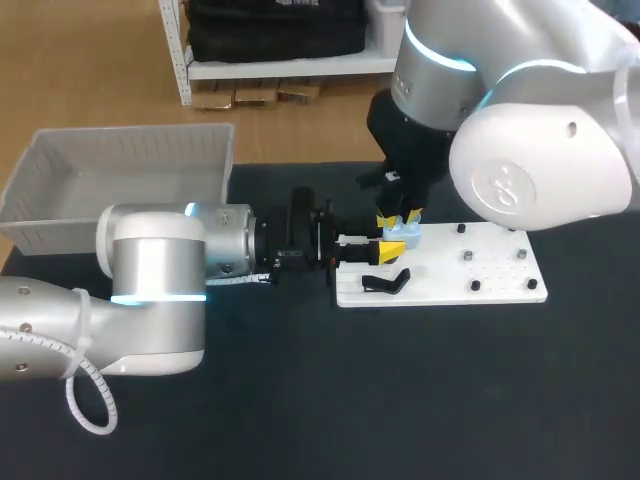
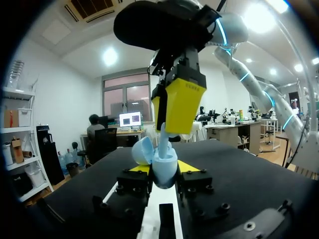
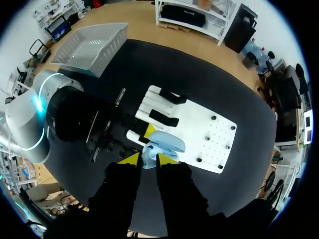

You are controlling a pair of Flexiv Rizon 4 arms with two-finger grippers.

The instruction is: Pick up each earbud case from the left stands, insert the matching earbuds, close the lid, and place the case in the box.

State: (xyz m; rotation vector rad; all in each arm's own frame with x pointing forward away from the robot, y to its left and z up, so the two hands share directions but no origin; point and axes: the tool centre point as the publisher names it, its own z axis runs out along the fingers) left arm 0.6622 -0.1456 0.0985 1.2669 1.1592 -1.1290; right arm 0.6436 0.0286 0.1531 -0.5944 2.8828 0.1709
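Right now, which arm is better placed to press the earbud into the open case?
Right: the right tool hangs directly over the open case, an earbud between its tips; the left tool only holds the case.

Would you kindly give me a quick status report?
Left hand shut on open earbud case. Right hand shut on earbud, over case. Nothing blocking.

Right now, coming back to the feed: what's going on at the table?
The left jaws are shut on an open light-blue earbud case, holding it just over the white stand board. The right jaws are directly above it, shut on a matching earbud whose lower end sits at the case's opening. The lid is open. No case shows in the box at the table's far left.
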